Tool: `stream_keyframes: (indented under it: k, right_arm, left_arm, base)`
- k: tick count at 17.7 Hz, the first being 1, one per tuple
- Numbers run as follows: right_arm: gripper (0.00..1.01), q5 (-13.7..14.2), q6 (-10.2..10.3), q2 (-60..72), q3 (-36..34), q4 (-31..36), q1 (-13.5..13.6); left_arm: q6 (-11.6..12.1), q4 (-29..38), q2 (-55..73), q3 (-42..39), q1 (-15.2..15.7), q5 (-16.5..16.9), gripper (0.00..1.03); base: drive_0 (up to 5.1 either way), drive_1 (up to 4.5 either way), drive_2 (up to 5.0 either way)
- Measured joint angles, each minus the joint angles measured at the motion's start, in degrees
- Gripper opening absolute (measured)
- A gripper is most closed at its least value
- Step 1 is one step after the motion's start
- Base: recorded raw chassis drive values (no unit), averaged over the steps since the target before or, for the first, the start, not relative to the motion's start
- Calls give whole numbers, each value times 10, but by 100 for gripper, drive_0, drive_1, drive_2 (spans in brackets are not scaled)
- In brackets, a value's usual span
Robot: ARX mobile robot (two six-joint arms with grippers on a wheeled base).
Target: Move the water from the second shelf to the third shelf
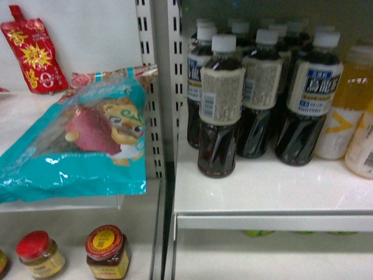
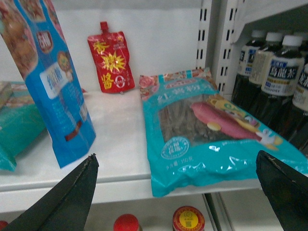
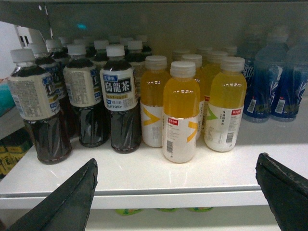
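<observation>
No clear ribbed plastic water bottle with a dark green label shows in any view, so which way it lies from either pincer cannot be told. The left gripper (image 2: 175,156) hangs with its dark fingers spread wide and nothing between them, facing a teal plastic noodle packet (image 2: 207,130) printed 红薯粉 that lies flat on a white shelf (image 2: 115,144). Behind the packet a red spouted sauce pouch (image 2: 111,62) with yellow characters leans on the back wall. The right gripper (image 3: 175,161) is likewise wide apart and empty, facing the drinks bay.

That bay holds upright dark tea bottles with cream labels (image 3: 119,96) reading 烏龍茶 and SUNTORY, orange-yellow drink bottles with white lower wraps (image 3: 181,113), and blue-tinted bottles with blue labels (image 3: 272,82) at the far right (their print is too blurred to read).

The right arm is probably the nearer one, since drinks stand on its side. If the water stands as its neighbours do, its long axis will be vertical and call for a sideways grip
</observation>
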Motion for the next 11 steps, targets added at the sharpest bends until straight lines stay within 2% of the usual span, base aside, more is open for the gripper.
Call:
stream_keyframes:
  k: [11]
  right_arm:
    - [98, 0, -1, 0, 0, -1, 0]
  left_arm:
    - [0, -1, 0, 0, 0, 0, 98]
  base:
    - [0, 0, 0]
